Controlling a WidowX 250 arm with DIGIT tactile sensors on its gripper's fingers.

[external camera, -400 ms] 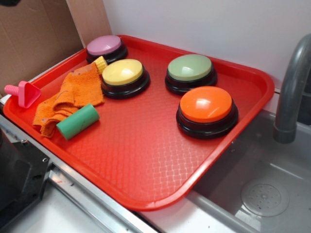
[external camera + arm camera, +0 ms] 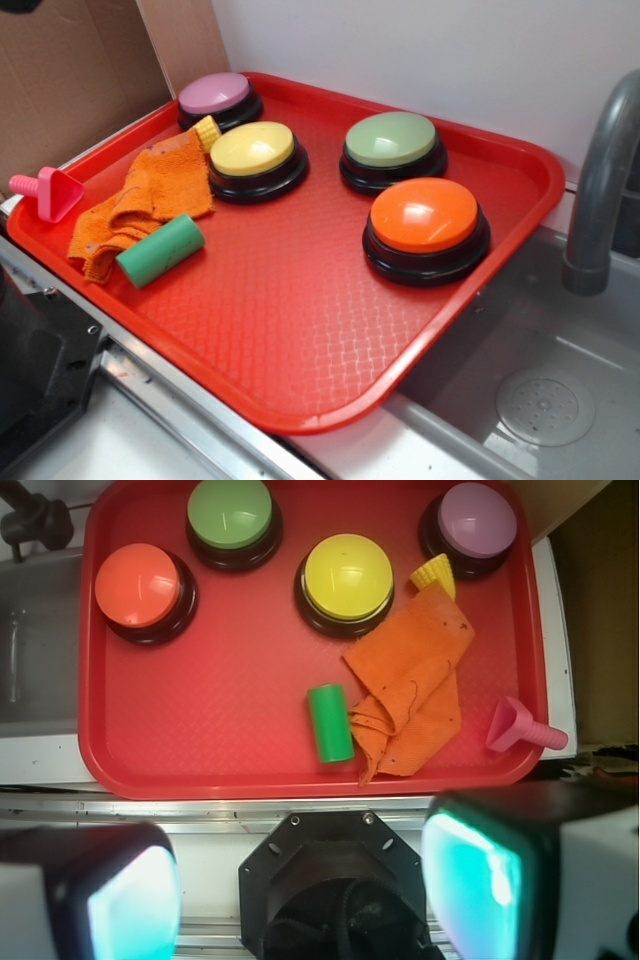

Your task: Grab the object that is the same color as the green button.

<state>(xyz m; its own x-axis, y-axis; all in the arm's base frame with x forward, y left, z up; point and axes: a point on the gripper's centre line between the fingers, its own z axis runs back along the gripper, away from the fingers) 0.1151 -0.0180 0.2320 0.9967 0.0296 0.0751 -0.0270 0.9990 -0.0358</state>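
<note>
A small teal-green cylinder, the object [image 2: 160, 250], lies on its side on the red tray [image 2: 300, 330], its end against the orange towel [image 2: 140, 205]. The wrist view shows the object [image 2: 329, 723] just left of the towel [image 2: 410, 685]. The green button [image 2: 391, 140] stands at the tray's back, seen also as the green button [image 2: 230, 513] in the wrist view. My gripper [image 2: 305, 885] hovers high above the tray's near edge, well short of the cylinder. Its jaws stand wide apart and hold nothing. In the exterior view the gripper does not show.
A yellow button [image 2: 252, 150], an orange button [image 2: 425, 216] and a pink-purple button [image 2: 214, 93] share the tray. A pink funnel toy [image 2: 45, 190] rests on the left rim, a small yellow piece [image 2: 206, 130] by the towel. Sink [image 2: 545, 400] and grey faucet [image 2: 600, 180] at right.
</note>
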